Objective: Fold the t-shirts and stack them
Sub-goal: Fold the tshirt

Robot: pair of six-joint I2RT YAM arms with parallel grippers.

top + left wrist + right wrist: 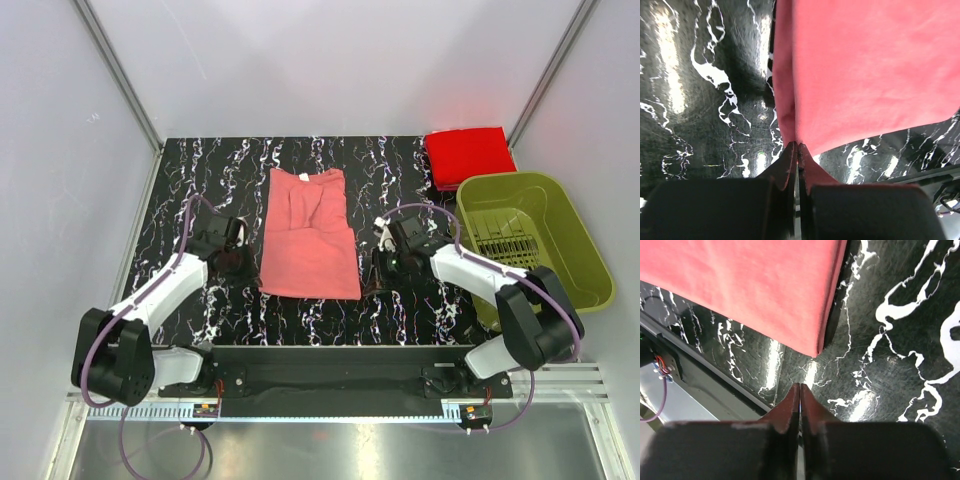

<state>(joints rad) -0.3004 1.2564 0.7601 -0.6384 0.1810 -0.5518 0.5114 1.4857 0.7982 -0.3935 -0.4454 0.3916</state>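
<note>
Salmon-pink t-shirt (308, 245) lies flat at the centre of the black marbled bench (200, 180), folded into a long panel with its collar end toward the top of the frame. Red t-shirt (470, 155) sits folded at the upper right corner of the bench, touching the far rim of the olive-green basket (505, 180). Left hand (798, 146) is closed, its tips meeting the lower left edge of the salmon-pink t-shirt; whether any cloth is pinched cannot be told. Right hand (800, 386) is closed and empty, low over the bench, near the shirt's lower right corner but apart from it.
</note>
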